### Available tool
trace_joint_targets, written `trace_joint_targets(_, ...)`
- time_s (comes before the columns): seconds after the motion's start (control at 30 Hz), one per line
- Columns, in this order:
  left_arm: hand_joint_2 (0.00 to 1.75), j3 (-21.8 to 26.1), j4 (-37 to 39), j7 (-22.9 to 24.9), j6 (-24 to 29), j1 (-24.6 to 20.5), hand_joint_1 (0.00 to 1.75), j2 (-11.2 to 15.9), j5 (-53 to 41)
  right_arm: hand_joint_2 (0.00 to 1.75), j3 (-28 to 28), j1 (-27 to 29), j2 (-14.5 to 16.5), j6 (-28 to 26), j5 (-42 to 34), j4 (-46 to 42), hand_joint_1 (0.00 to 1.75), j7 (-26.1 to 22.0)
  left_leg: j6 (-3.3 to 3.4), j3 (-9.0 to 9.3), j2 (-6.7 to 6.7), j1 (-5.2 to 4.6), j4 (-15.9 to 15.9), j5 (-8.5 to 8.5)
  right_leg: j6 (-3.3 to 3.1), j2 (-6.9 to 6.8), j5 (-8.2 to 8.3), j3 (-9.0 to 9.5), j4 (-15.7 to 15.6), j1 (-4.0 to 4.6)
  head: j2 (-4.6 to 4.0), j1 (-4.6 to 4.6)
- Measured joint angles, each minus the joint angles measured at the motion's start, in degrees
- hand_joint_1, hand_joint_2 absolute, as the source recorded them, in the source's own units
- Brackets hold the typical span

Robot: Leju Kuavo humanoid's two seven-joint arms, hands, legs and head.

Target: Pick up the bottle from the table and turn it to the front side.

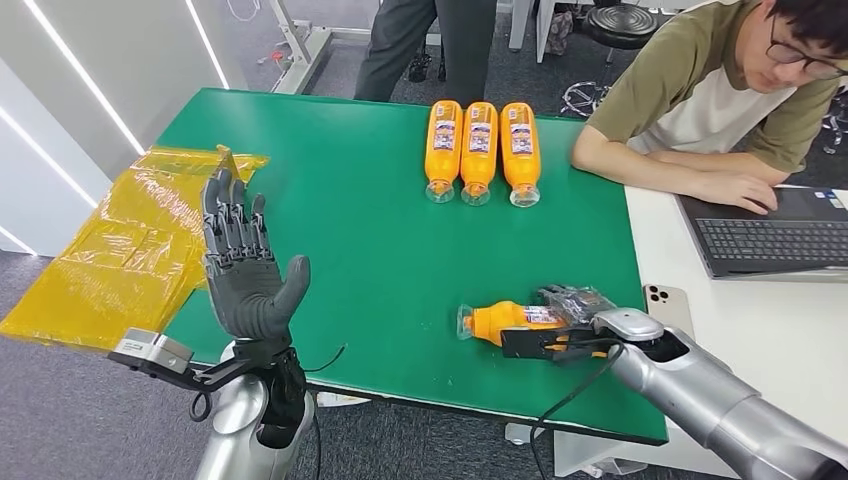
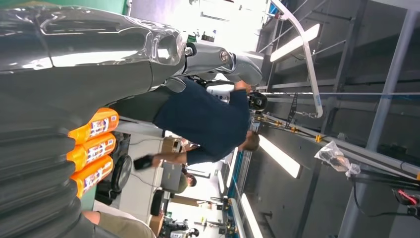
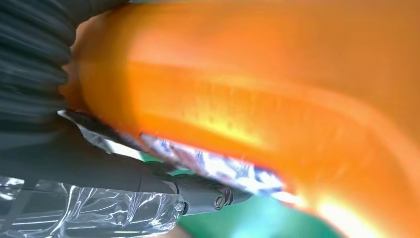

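So your green worktop (image 1: 380, 250) is basically split into two zones, and I think that's on purpose. Far side: three orange bottles (image 1: 479, 150) lying flat, side by side and touching, labels facing up, clear caps pointing toward you. That looks like the "done" row, so it's your reference for what front side up should look like.

Off the left edge there's a pile of yellow plastic bags (image 1: 120, 255), half on the worktop and half hanging off. Probably the packaging, parked well clear of the action.

A person in an olive shirt (image 1: 720, 95) sits at the white desk (image 1: 740, 330) on the right with a laptop (image 1: 775, 235), and a phone (image 1: 668, 305) lies just beside the worktop's edge.

Now the bit that matters: the bottle (image 1: 505, 322) is lying on its side near the front right of the worktop, cap pointing left. Your right robot hand (image 1: 560, 325) is wrapped around its body, fingers closed over the label end. In the right wrist view the orange plastic sits right against the fingers, with green showing underneath. Can't tell whether it's lifted yet or touching the surface.

Your left robot hand (image 1: 245, 270) is held up over the front left corner, palm open, fingers spread, holding nothing. My guess is it's just staying out of the way.
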Motion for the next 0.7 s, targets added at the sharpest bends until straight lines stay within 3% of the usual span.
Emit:
trace_joint_targets(0.2, 1.75, 0.0, 0.0, 0.0, 0.1, 0.0, 0.0, 0.0, 0.0, 1.75, 0.5, -0.2, 0.0, -1.3, 2.2, 0.7, 0.0, 1.6, 0.01, 0.03, 0.0, 0.0, 0.0, 0.0, 0.03, 0.0, 0.03, 0.04, 0.0, 0.0, 0.0, 0.0)
trace_joint_targets(0.53, 1.75, 0.0, 0.0, 0.0, 0.2, 0.0, 0.0, 0.0, 0.0, 1.75, 1.6, -2.2, 0.1, 2.5, 2.9, 3.8, 0.0, 0.3, 0.08, 0.03, -0.01, 0.0, 0.0, 0.05, 0.1, -0.02, 0.08, 0.09, 0.0, 0.0, 0.0, 0.0)
trace_joint_targets(0.67, 1.75, 0.0, 0.0, 0.0, 0.1, 0.0, 0.0, 0.0, 0.0, 1.75, 2.2, -2.9, 0.1, 3.5, 3.0, 4.8, 1.75, 0.2, 0.08, 0.05, -0.01, 0.0, 0.0, 0.05, 0.11, -0.02, 0.08, 0.12, 0.0, 0.0, 0.0, 0.0)
trace_joint_targets(0.7, 1.75, 0.0, 0.0, 0.0, 0.0, 0.0, 0.0, 0.0, 0.0, 1.75, 2.4, -3.1, 0.1, 3.8, 3.1, 5.0, 1.75, 0.1, 0.08, 0.06, 0.0, 0.0, 0.0, 0.05, 0.11, -0.01, 0.08, 0.13, 0.0, 0.0, 0.0, 0.0)
